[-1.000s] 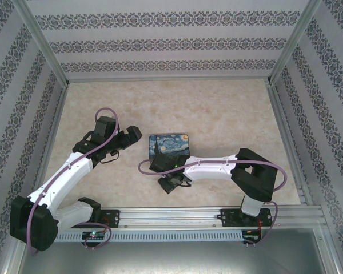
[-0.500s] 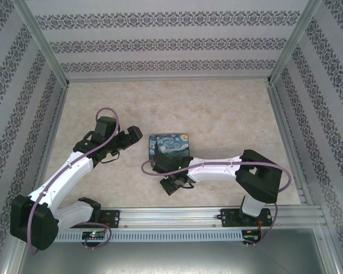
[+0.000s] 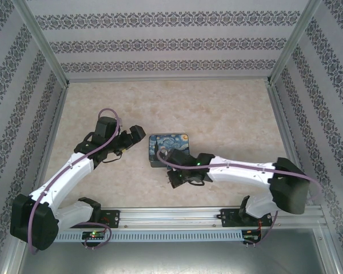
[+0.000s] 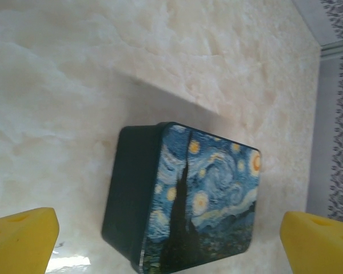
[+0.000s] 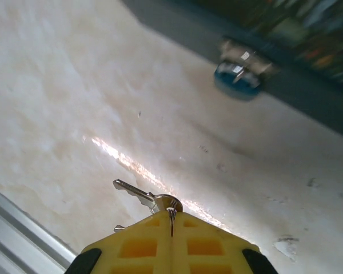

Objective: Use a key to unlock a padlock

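A dark box (image 3: 170, 149) with a starry-night painted lid (image 4: 208, 197) sits mid-table. On the box's side hangs a small blue padlock (image 5: 238, 71) with silver metal on top, blurred. My right gripper (image 5: 171, 220) is shut on a key ring, and a silver key (image 5: 136, 193) sticks out to the left from its yellow fingertips, low over the table and short of the padlock. In the top view the right gripper (image 3: 177, 178) is just in front of the box. My left gripper (image 4: 170, 242) stands open, its yellow fingers (image 4: 20, 240) wide apart either side of the box, near the box's left side (image 3: 138, 132).
The marble-look tabletop (image 3: 217, 114) is walled by patterned panels (image 3: 171, 43) on three sides. A metal rail (image 3: 177, 217) runs along the near edge, and its strip (image 5: 23, 240) shows close below the right gripper.
The right arm has stretched out, its elbow swinging right and down, while its gripper with the key shifted slightly right in front of the box. The left gripper edged toward the box.
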Robot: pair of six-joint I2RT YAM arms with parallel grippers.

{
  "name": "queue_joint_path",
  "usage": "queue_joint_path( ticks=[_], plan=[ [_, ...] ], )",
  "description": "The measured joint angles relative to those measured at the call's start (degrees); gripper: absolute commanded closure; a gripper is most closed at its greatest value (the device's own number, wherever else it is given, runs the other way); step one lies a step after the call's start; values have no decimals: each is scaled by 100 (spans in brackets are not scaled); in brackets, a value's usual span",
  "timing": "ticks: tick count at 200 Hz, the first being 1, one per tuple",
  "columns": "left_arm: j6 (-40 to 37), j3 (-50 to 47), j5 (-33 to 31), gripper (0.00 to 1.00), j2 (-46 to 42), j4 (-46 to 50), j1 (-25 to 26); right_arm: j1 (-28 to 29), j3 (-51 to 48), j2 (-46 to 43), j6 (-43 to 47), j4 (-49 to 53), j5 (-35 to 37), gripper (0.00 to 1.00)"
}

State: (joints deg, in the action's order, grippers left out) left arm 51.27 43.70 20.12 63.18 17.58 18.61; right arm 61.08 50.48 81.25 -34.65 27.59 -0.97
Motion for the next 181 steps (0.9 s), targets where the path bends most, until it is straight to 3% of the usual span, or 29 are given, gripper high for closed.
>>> queue_joint_path(
  ticks=[47,98,151,181],
  plan=[
    [334,-76,640,3,20,-1058,0,-901,11,-614,-439,-70,-177,100],
    [647,-98,1207,29,442,-2094,2,-1773,42,-627,-1130,-584,-590,100],
    [730,-98,1537,52,813,-2660,103,-2011,323,-380,-1657,-1207,-1014,100],
    [732,-87,1661,55,1054,-2763,264,-2009,446,-101,-1897,-1569,-1226,100]
  ],
)
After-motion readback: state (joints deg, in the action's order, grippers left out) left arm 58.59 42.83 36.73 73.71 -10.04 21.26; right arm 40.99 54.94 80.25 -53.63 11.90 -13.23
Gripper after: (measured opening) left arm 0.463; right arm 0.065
